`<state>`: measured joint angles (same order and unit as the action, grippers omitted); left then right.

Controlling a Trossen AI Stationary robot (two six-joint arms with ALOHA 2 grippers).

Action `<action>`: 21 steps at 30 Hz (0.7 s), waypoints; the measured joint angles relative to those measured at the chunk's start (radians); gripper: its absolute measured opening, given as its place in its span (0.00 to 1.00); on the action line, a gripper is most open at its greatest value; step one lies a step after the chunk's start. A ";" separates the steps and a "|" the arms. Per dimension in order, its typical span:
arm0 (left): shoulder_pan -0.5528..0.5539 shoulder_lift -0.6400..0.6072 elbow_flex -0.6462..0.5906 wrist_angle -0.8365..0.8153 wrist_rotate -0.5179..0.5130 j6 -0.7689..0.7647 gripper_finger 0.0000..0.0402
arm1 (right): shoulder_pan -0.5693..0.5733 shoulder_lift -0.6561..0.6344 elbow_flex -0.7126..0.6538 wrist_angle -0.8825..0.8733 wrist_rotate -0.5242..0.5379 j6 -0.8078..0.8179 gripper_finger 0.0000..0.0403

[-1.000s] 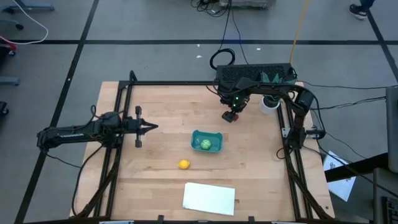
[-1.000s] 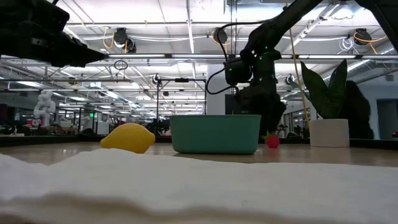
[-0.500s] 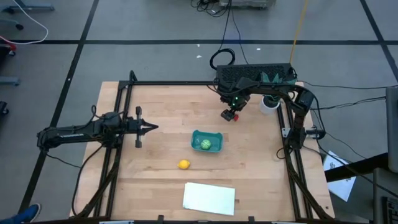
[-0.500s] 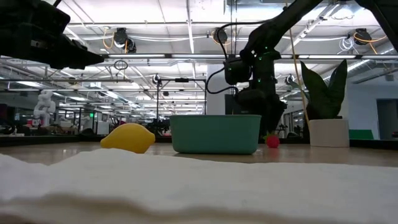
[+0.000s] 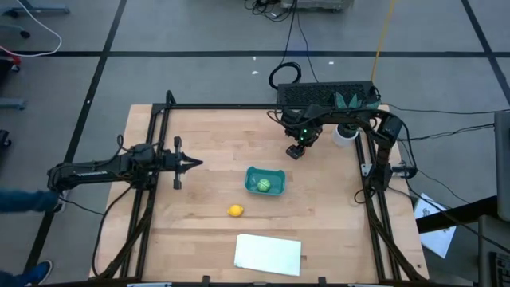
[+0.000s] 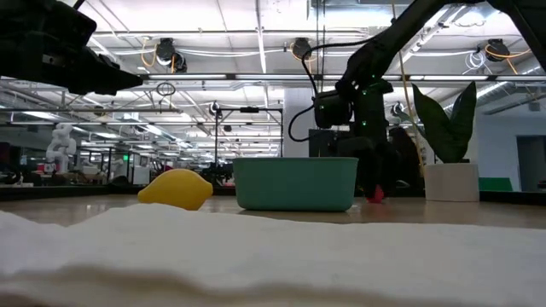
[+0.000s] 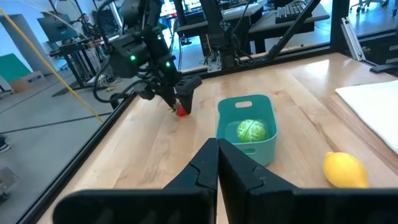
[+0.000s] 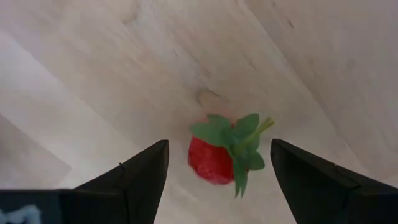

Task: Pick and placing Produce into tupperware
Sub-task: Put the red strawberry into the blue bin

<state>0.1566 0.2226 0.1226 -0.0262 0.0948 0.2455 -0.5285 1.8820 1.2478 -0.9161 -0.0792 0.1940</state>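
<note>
The right gripper [image 8: 217,165] has dropped over the strawberry [image 8: 219,154] on the table behind the tub [image 5: 264,181], fingers spread either side, so a grasp looks imminent; the left gripper [image 7: 217,171] waits closed.

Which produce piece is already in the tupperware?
The light-green ball; it sits inside the teal tupperware. The lemon lies on the bare table, and the strawberry lies between the right pincer's open fingers.
</note>
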 joint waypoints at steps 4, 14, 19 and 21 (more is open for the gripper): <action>0.000 0.000 0.000 0.000 0.000 0.000 0.02 | 0.000 0.000 -0.024 0.033 0.000 -0.013 0.68; 0.000 0.000 0.000 0.000 0.000 0.004 0.02 | 0.000 -0.001 -0.030 0.073 0.000 -0.037 0.68; 0.000 0.000 0.000 0.000 0.000 0.004 0.02 | 0.000 -0.001 -0.030 0.084 0.000 -0.021 0.68; 0.000 0.000 0.000 0.000 0.000 0.004 0.02 | 0.000 -0.001 -0.030 0.085 0.000 -0.019 0.68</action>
<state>0.1562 0.2226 0.1226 -0.0261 0.0948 0.2493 -0.5285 1.8809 1.2182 -0.8316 -0.0788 0.1745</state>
